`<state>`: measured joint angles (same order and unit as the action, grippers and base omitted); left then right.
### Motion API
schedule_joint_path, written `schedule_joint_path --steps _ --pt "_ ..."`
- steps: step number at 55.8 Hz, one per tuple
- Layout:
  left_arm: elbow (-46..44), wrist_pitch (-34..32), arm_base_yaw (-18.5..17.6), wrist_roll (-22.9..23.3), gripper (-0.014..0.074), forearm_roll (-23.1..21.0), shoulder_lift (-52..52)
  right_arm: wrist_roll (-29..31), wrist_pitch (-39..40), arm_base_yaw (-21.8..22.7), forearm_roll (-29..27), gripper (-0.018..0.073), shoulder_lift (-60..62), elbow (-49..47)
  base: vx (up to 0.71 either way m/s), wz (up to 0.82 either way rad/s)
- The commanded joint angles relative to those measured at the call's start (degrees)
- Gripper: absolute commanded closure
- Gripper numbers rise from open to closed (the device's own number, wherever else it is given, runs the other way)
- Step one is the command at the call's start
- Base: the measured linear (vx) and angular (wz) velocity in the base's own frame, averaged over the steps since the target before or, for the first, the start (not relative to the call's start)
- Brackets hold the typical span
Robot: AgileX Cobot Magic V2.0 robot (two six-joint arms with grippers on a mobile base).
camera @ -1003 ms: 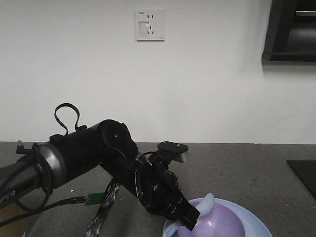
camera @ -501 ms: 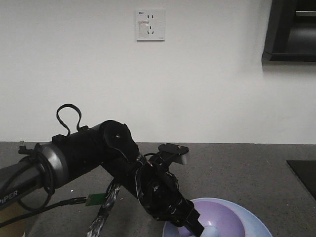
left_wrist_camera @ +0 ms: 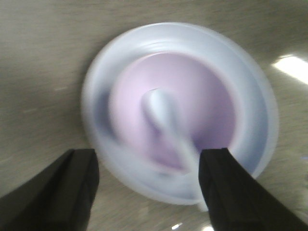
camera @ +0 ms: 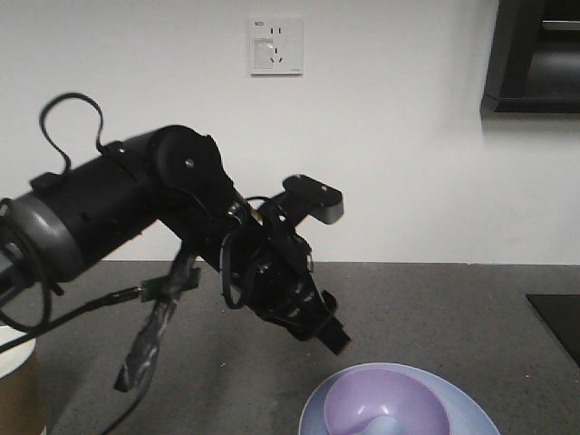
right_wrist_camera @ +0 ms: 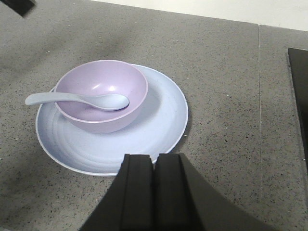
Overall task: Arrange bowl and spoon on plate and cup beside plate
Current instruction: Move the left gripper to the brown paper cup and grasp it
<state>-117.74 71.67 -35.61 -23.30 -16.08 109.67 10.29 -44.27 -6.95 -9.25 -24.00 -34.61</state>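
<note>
Plate (right_wrist_camera: 159, 125) holds bowl (right_wrist_camera: 103, 77); spoon (right_wrist_camera: 79, 100) lies scoop inside, handle jutting left over rim. Your left gripper (left_wrist_camera: 147, 168) apart, right gripper (right_wrist_camera: 154, 166) together.

Smooth, matt lavender plastic bowl (right_wrist_camera: 103, 79), faint sheen inside. Pale blue plastic plate (right_wrist_camera: 159, 120), smooth and softly glossy, with fine concentric ridges. Smooth, pale plastic spoon (right_wrist_camera: 82, 99). Speckled grey, stone-like surface (right_wrist_camera: 221, 72), matt and finely grained. Matt brown paper cup (camera: 18, 399). Matt black plastic right hand (right_wrist_camera: 154, 161).
</note>
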Motion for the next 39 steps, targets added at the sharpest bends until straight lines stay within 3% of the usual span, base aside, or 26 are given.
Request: schedule_joint_path --steps 1,4,9,29,39 --pt "-2.11 0.18 -0.09 5.03 0.0042 12.09 -6.39 0.04 4.32 -0.03 0.39 0.0568 -0.31 -1.51 0.0 0.0" --pt "-2.11 0.18 0.06 7.3 0.0042 18.63 -8.33 0.04 4.32 -0.03 0.6 0.0568 -0.31 -1.51 0.0 0.0" --pt "-1.63 0.18 1.83 8.74 0.0042 23.83 -11.21 0.04 4.32 -0.03 0.66 0.0568 -0.31 -1.51 0.0 0.0" --pt "17.69 -2.1 19.3 8.85 0.0042 26.03 -22.0 -0.01 4.53 -0.03 1.41 0.0568 -0.36 -1.51 0.0 0.0" --pt "22.34 -4.27 22.82 8.86 0.0042 25.37 -22.04 -0.01 4.56 -0.03 1.41 0.0568 -0.36 -1.51 0.0 0.0"
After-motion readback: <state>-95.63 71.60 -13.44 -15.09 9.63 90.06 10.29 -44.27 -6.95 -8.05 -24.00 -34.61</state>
